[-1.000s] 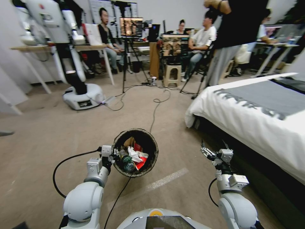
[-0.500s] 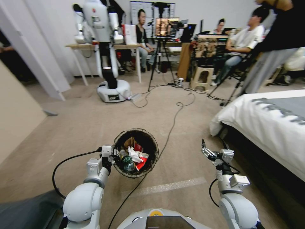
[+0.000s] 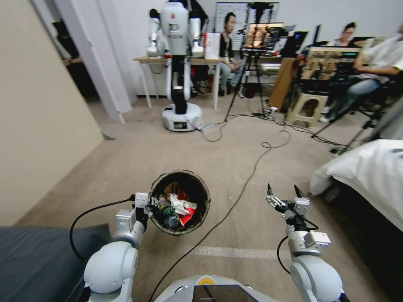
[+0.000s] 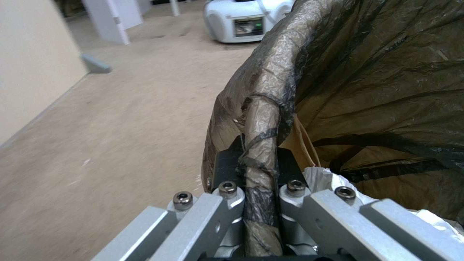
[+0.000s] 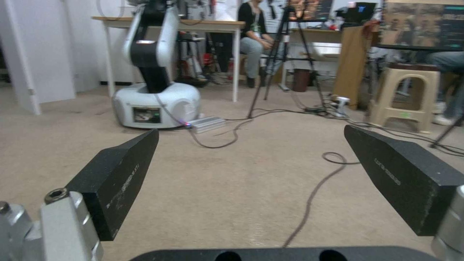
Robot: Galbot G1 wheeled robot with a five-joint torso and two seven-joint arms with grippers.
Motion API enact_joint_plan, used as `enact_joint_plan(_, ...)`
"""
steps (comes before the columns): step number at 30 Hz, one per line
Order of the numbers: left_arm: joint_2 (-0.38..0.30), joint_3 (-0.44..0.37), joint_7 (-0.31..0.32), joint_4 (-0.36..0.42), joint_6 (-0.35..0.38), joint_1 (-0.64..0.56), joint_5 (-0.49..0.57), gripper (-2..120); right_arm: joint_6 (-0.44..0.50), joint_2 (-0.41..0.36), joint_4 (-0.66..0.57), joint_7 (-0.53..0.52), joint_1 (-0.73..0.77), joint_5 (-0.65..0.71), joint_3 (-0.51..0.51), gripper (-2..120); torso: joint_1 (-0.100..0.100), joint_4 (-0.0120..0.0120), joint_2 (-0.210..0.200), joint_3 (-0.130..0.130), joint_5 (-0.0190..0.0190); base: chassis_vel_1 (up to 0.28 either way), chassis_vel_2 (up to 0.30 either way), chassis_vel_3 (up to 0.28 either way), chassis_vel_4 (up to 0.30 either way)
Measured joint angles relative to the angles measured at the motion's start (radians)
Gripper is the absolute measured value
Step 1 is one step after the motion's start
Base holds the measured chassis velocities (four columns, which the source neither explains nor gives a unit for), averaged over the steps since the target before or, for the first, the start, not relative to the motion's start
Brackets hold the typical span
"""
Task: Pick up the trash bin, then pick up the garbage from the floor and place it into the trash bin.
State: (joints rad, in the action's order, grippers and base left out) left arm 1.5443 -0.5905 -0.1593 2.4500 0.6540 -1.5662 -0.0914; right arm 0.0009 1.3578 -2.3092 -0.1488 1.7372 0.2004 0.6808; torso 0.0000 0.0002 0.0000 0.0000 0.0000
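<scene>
Now head view: whole scene has swung sideways against a second ago, bed point(image 3: 369, 176) sliding off to the right edge, beige wall point(image 3: 37, 113) coming in on the left, so the base is turning, not the things. Left gripper point(image 3: 145, 206) pinches the left rim of the trash bin point(image 3: 197, 184), bin sits just ahead of its jaws, held off the floor point(image 3: 126, 167), same spot relative to the arm as before. Garbage point(image 3: 176, 205) lies inside: bottle, white tissue, red packets, brown paper. Right gripper point(image 3: 284, 193) hangs well apart from the bin, jaws spread, nothing between them.

Left wrist view: jaws pressed together on the bagged rim, liner point(image 4: 367, 83) bulging beyond them, bare floor off to the side.

Right wrist view: fingers point(image 5: 118, 177) wide apart, only carpet and a cable point(image 5: 309, 203) between and beyond them, other robot point(image 5: 154, 90) farther off.

Judgement: bin is loaded, no litter visible on the floor; the turn reads as scanning for leftovers or wrapping up.
</scene>
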Motion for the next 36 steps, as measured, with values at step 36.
enact_joint_plan(36,-0.002,0.1,0.128,-0.125,0.08,-0.009,0.194,1,0.034,0.002,0.01,-0.005,0.023,0.006,0.013,100,0.0,-0.0003,0.0,0.0,-0.0001,0.008,0.008,0.007,0.008)
